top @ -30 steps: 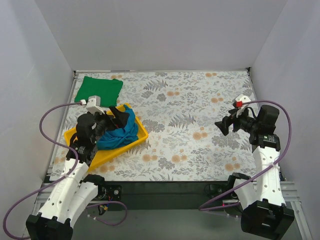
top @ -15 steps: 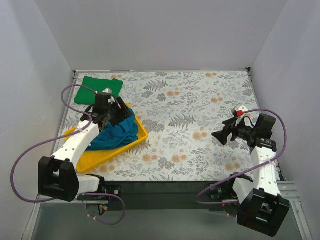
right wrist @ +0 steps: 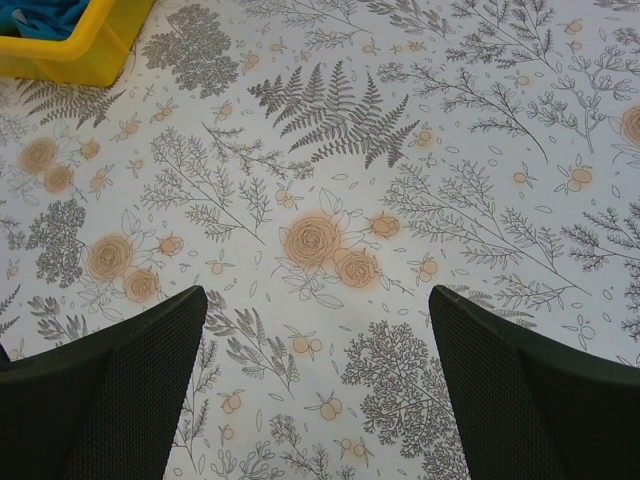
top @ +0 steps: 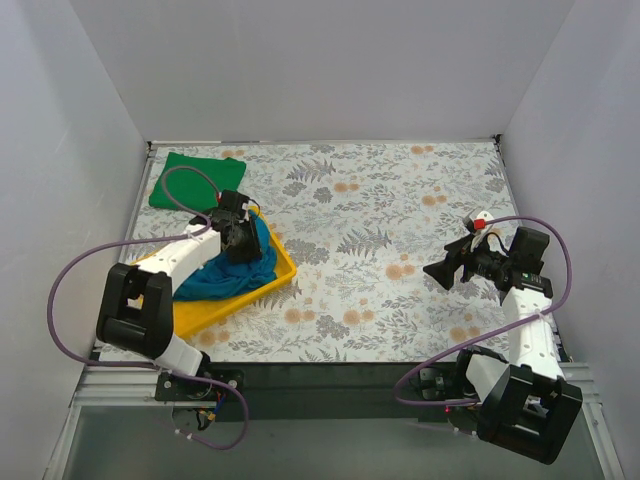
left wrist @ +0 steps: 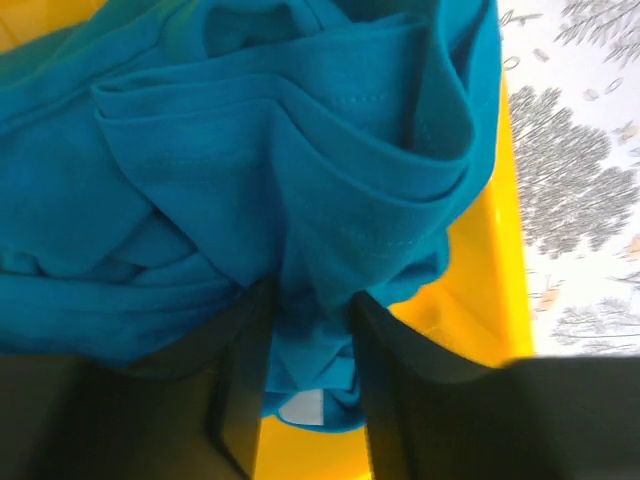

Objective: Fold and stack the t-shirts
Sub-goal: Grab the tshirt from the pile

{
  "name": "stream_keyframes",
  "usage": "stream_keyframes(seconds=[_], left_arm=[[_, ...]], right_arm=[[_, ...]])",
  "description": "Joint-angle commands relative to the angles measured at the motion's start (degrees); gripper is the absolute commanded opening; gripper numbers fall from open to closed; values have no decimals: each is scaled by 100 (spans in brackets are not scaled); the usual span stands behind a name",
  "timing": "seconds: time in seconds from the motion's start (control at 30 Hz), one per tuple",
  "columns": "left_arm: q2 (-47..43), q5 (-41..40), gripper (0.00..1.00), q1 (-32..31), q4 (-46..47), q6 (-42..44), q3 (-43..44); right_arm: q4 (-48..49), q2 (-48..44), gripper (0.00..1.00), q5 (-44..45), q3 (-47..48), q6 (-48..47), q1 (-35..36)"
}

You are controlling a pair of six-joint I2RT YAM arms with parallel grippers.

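Retrieval step: left fingers clamped the teal-blue t-shirt inside the yellow tray; right fingers stood apart. Lifting onto the worktop seemed next.

In my left wrist view the teal-blue shirt runs off the top and left edges. It covers much of the yellow tray, leaving the near end and the right wall bare. A bunched fold fills the gap of my left gripper and hides the pads; I cannot tell whether they press it. My right wrist view cuts the tray down to one corner, and the fingers of my right gripper run off the bottom edge. From above, the green shirt at the table's far-left corner is too small to show its layers.
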Motion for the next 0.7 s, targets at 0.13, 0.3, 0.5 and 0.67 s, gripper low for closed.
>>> stream_keyframes(seconds=[0.13, 0.3, 0.5, 0.67], left_arm=[[-505, -930, 0, -350, -60, 462, 478], [-1744, -467, 0, -412, 291, 751, 951], [-2502, 1493, 0, -438, 1688, 639, 1760], [-1563, 2547, 0, -456, 2058, -108, 3719]], right_arm=[[167, 56, 98, -19, 179, -30, -17], [167, 47, 98, -10, 170, -30, -17], [176, 12, 98, 17, 170, -48, -26], [176, -49, 98, 78, 161, -48, -26]])
